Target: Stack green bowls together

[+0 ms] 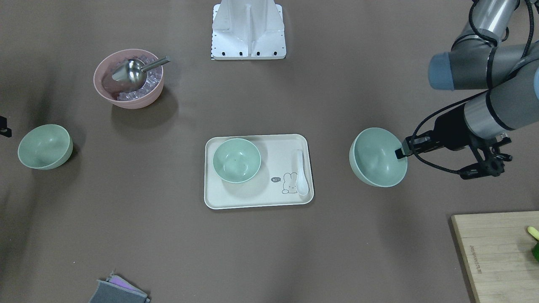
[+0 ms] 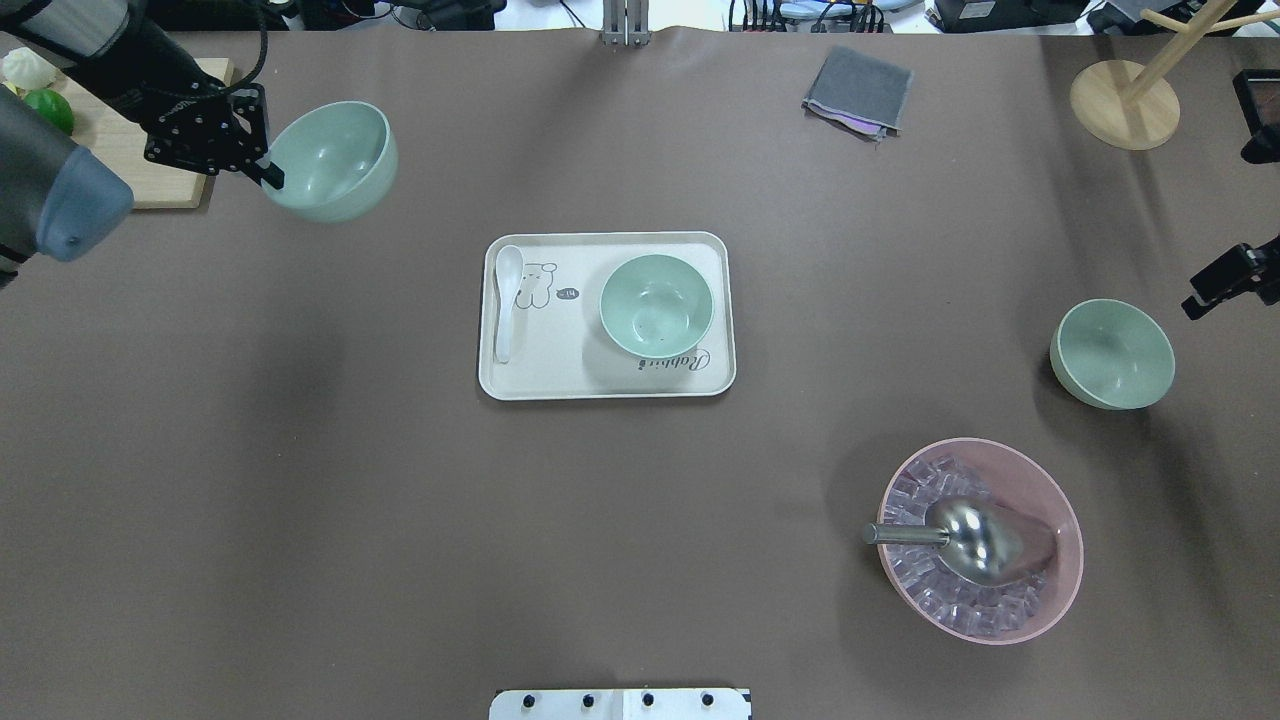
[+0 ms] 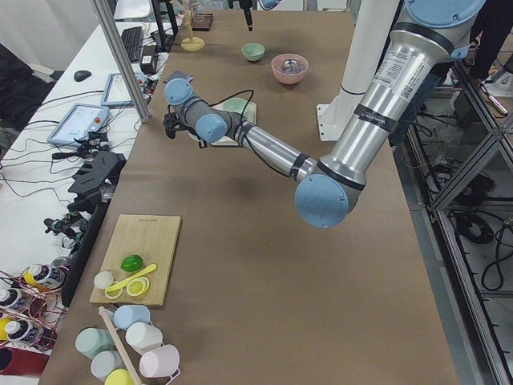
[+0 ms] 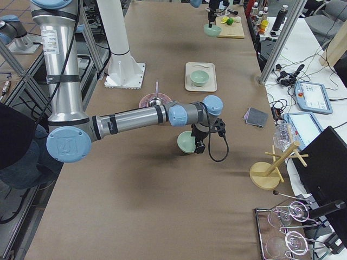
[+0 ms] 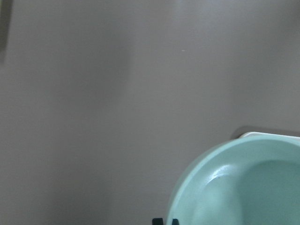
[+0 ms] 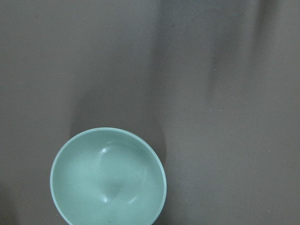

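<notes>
The brown tabletop [image 2: 300, 500] carries a cream tray [image 2: 560, 350] at centre, holding the first green bowl [image 2: 656, 304]. The second green bowl [image 2: 1112, 354] sits at the right beside the right tool [image 2: 1200, 298], which is open. At far left, the left tool [image 2: 272, 178] pinches the rim of the tilted third green bowl [image 2: 335, 160].

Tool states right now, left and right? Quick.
Left tool: closed on the rim of a green bowl.
Right tool: open; beside the other green bowl, not gripping it.
</notes>
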Available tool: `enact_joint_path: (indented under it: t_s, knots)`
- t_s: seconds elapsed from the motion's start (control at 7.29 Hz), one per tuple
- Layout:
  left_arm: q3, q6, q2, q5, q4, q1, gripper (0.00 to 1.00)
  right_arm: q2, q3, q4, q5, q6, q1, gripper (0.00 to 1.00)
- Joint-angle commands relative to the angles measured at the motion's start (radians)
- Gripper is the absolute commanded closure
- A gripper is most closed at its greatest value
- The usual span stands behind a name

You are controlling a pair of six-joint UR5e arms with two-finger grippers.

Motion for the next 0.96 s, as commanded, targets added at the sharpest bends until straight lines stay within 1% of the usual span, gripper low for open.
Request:
enact_joint_path:
  t_s: [0.0,0.14,0.27,0.41,0.55,0.69,0.82]
  knots:
    - [0.005,-0.023,-0.026,0.030,0.002,0.022,1.00,-0.004,-0.089,0.069,-0.009,0.004,-0.052,0.01]
    - [0.004,-0.023,-0.026,0.031,0.002,0.022,1.00,0.006,-0.155,0.137,-0.009,0.004,-0.078,0.01]
    - [0.000,-0.023,-0.026,0.031,0.002,0.022,1.00,0.006,-0.217,0.236,-0.007,0.019,-0.082,0.07]
    - [-0.004,-0.023,-0.025,0.031,0.002,0.020,1.00,0.009,-0.231,0.271,-0.006,0.080,-0.096,0.34]
    - [-0.004,-0.023,-0.026,0.031,0.002,0.020,1.00,0.014,-0.219,0.274,-0.004,0.103,-0.096,0.73]
    - [-0.007,-0.023,-0.023,0.031,0.002,0.020,1.00,0.016,-0.216,0.274,-0.002,0.097,-0.098,1.00]
    - [-0.010,-0.023,-0.021,0.031,0.002,0.020,1.00,0.017,-0.208,0.274,-0.001,0.099,-0.098,1.00]
